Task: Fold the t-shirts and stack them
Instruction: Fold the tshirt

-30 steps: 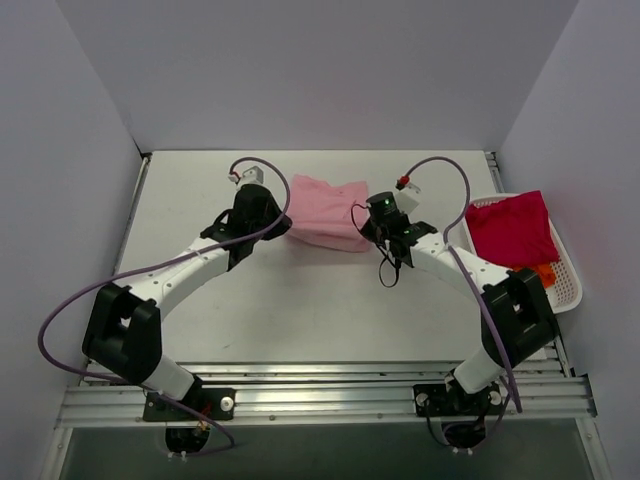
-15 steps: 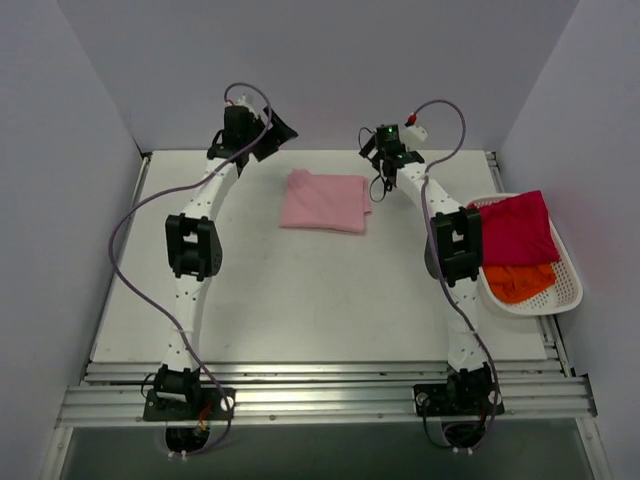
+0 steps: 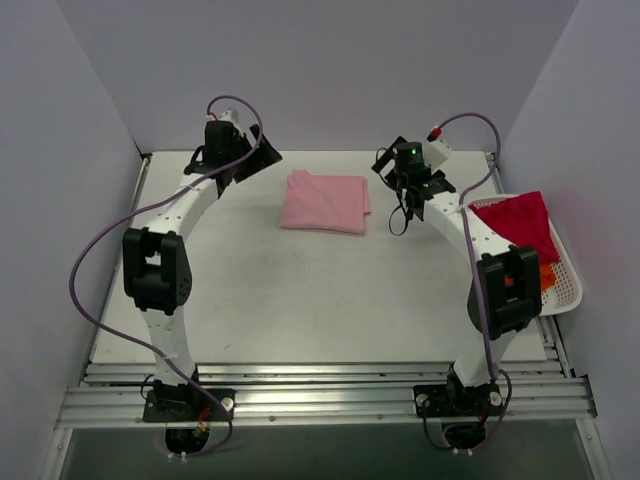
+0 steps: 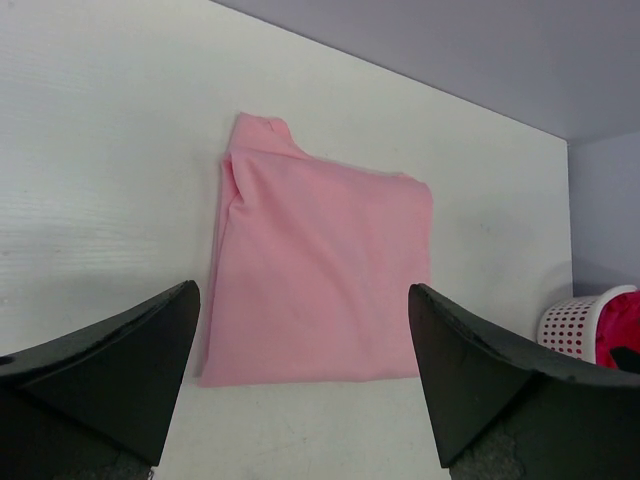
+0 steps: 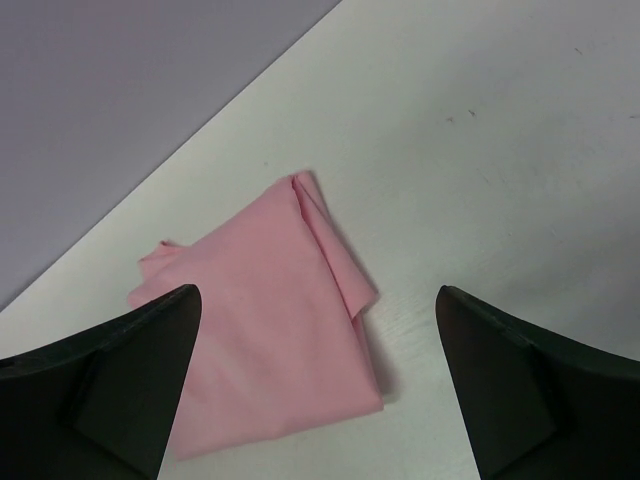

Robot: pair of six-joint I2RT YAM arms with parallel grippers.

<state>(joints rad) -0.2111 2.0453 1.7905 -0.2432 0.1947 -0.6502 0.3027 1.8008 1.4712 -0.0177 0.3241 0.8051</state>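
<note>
A light pink t-shirt [image 3: 325, 202] lies folded in a rough rectangle on the white table, toward the back middle. My left gripper [image 3: 255, 160] hangs raised to its left, near the back wall. It is open and empty, and the left wrist view shows the pink t-shirt [image 4: 320, 290] below, between its fingers [image 4: 110, 370]. My right gripper [image 3: 398, 182] hangs raised to the shirt's right, also open and empty above the pink t-shirt [image 5: 270, 350]. A magenta-red t-shirt [image 3: 512, 226] and an orange t-shirt [image 3: 545, 272] lie in the basket.
A white perforated basket [image 3: 570, 290] stands at the table's right edge, also seen as the basket [image 4: 565, 320] in the left wrist view. Grey walls close off the back and both sides. Purple cables loop from both arms.
Both grippers have let go of the pink t-shirt, opened and risen away toward the back wall. The shirt now lies folded flat, a little smoother than before.
</note>
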